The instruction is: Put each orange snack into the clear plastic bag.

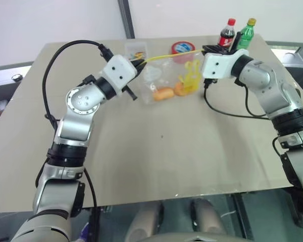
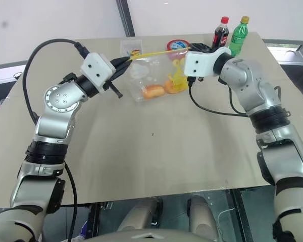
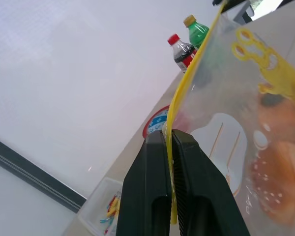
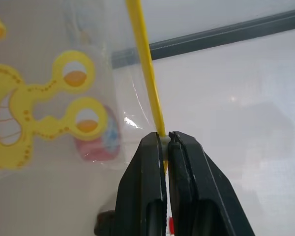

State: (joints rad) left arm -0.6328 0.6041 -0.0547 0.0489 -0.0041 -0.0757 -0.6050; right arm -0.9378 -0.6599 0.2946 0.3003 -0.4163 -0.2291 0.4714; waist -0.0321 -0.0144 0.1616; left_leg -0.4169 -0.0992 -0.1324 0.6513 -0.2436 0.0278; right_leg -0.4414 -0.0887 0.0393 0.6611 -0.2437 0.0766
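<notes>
The near and middle stretch of the surface (image 1: 161,166) lies bare, wide enough for either hand to pass. Toward the far edge, the clear plastic bag (image 1: 166,80) hangs stretched between the left hand (image 1: 139,61) and the right hand (image 1: 206,49), barring the way across. Behind it stand a red tape roll (image 1: 183,48), a small clear box (image 1: 136,49), and two bottles (image 1: 237,34) at the far right corner.

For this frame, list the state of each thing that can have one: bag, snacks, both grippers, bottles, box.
clear plastic bag: held up by its yellow seal strip, stretched between both grippers.
orange snacks: both inside the bag, at its bottom.
left gripper: shut on the seal strip.
right gripper: shut on the seal strip.
cola bottle: upright, capped.
green bottle: upright, capped.
small clear box: resting on the table.
</notes>
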